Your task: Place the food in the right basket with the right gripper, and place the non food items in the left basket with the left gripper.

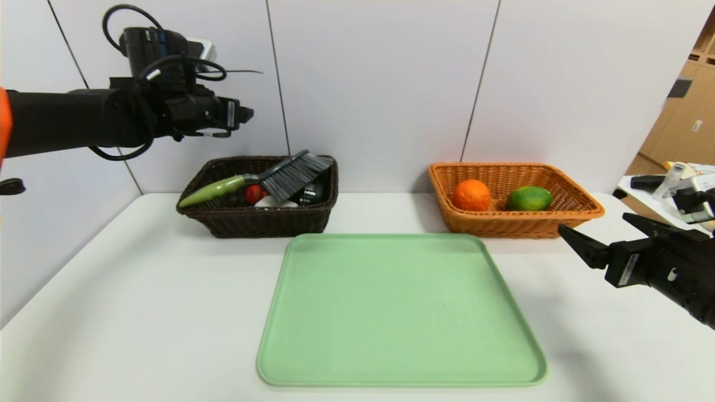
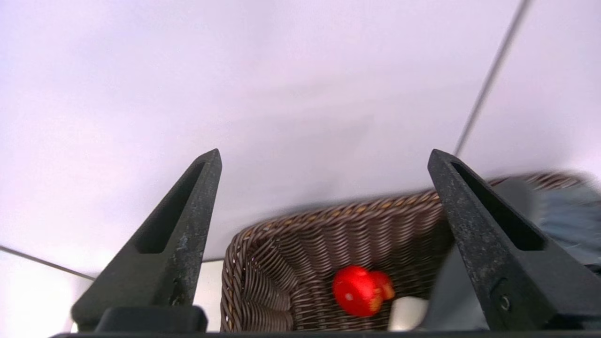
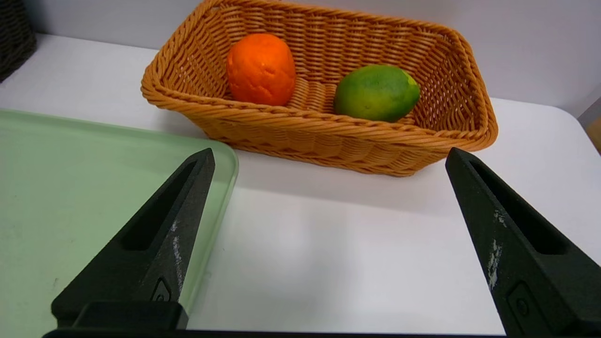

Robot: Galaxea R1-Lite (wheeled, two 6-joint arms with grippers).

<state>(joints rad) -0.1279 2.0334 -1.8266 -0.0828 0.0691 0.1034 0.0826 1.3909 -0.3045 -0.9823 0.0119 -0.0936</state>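
Sorting apparently complete: brush [image 1: 268, 180], red toy [image 1: 254, 193], cup [image 1: 310, 193] in left basket [image 1: 246, 220], far-left; orange [image 1: 471, 195], green fruit [image 1: 529, 198] in right basket [image 1: 503, 223], far-right. Left gripper [image 1: 246, 115] spread empty above; right gripper [image 1: 600, 237] spread empty, right edge of surface [image 1: 139, 290].

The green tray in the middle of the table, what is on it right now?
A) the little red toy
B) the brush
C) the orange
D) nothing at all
D: the green tray lies bare, while the orange sits in the tan basket and the brush and the red toy are in the dark basket.
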